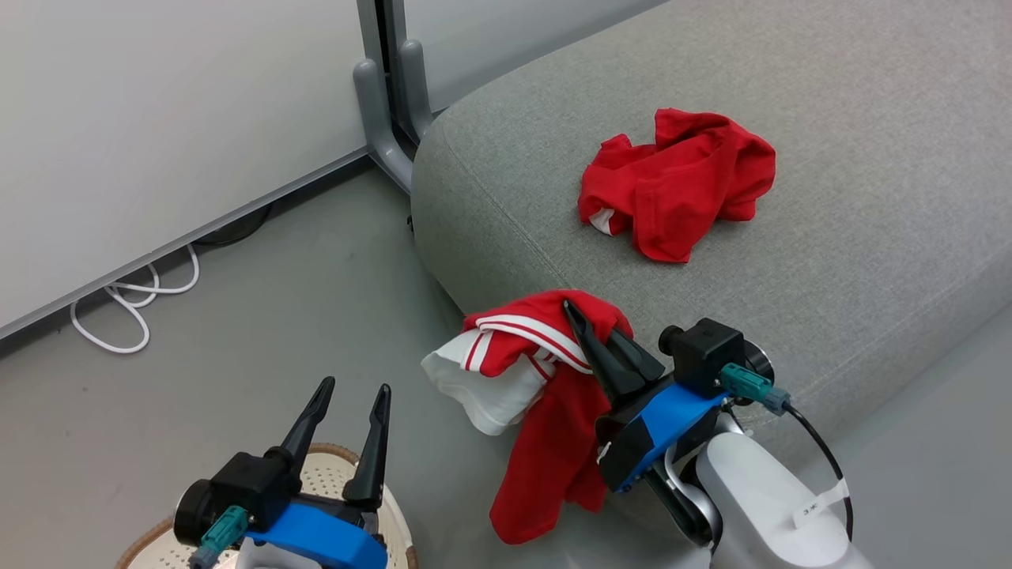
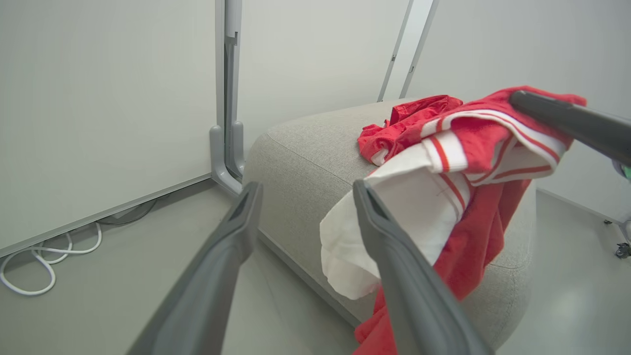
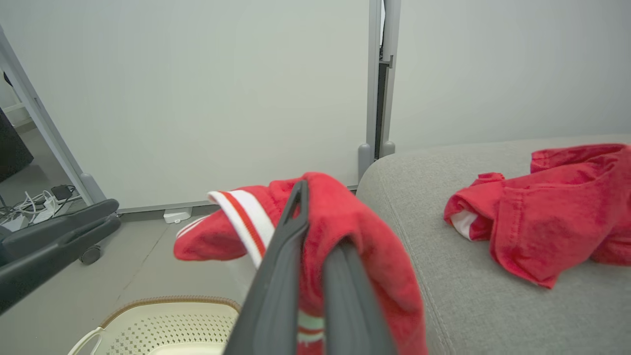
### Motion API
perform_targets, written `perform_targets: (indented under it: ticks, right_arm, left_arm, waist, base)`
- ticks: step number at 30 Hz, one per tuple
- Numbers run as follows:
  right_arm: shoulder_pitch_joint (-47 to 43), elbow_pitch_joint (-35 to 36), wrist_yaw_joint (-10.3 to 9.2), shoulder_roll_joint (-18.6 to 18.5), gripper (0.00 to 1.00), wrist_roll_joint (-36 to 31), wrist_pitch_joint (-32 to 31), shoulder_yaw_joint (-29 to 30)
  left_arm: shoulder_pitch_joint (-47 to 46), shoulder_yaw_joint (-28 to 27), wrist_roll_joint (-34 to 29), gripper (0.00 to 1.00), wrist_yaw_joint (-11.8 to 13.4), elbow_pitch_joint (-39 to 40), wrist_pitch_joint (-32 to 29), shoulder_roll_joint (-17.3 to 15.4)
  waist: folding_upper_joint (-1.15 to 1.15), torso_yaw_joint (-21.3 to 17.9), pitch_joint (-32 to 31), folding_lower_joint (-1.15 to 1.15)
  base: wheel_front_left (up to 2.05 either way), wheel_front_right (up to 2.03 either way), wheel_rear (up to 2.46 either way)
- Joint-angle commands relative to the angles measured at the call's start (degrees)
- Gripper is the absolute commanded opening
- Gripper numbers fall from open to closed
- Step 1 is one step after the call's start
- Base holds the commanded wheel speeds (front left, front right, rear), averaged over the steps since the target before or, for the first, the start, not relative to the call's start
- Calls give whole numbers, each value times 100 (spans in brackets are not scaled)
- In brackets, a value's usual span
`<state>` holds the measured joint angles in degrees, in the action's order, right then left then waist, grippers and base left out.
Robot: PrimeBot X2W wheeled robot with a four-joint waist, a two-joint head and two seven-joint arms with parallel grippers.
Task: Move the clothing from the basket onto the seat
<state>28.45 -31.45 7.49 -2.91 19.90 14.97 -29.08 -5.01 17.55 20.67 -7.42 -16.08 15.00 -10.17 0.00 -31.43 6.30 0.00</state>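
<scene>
We judge the task to be a little past its midpoint. One piece of the clothing, a crumpled red garment (image 1: 680,182), already lies on top of the seat (image 1: 830,237), well in from the rounded front edge and free of both arms. The second piece, the red-and-white striped garment (image 1: 545,427), is off the basket (image 3: 172,299) but not yet delivered. The right claw (image 1: 585,328) is fully closed, with a fold of that garment pinched between its dark fingers. The rest of the fabric drapes down, the white part and the long red tail hanging toward the floor (image 1: 316,300).

From the head view the held garment sits just beside the seat's front corner. In the right wrist view the claw is a bit short of the cushion's edge, with the basket below and behind it. So we read it as between basket and seat, near the seat but not over its top.

The left claw (image 1: 355,387) is spread as wide as it goes and has hold of nothing. It hovers above the basket, pointing toward the seat.

What remains, as we see it, is to carry the striped garment over the cushion, let it go there, and make sure the hanging tail ends up on the seat, not the floor. Most of the basket's inside is out of frame, so we cannot tell whether anything else lies in it
</scene>
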Motion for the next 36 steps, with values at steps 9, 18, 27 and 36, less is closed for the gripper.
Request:
perform_targets:
  ticks: [9, 18, 27, 36]
  right_arm:
    - [-31, 118, 1, 3, 0, -115, 33, 249]
    - [639, 181, 1, 4, 0, -145, 33, 509]
    - [2003, 92, 1, -509, 0, -192, -34, 1239]
    - [3612, 69, 1, -1889, 0, -262, -406, 2306]
  left_arm:
    - [-133, -48, -17, 100, -8, 36, 27, -24]
    - [-118, -102, -169, 100, -7, 214, 27, -104]
    - [-277, -154, -346, 100, -7, 462, 27, -312]
    - [-636, -168, -464, 100, -7, 836, 27, -848]
  waist:
    - [0, -13, 137, 0]
    - [0, -47, 466, 0]
    - [0, 94, 1117, 0]
    - [0, 365, 2167, 0]
  base:
    - [0, 0, 0]
    - [0, 0, 0]
    - [0, 0, 0]
    - [0, 0, 0]
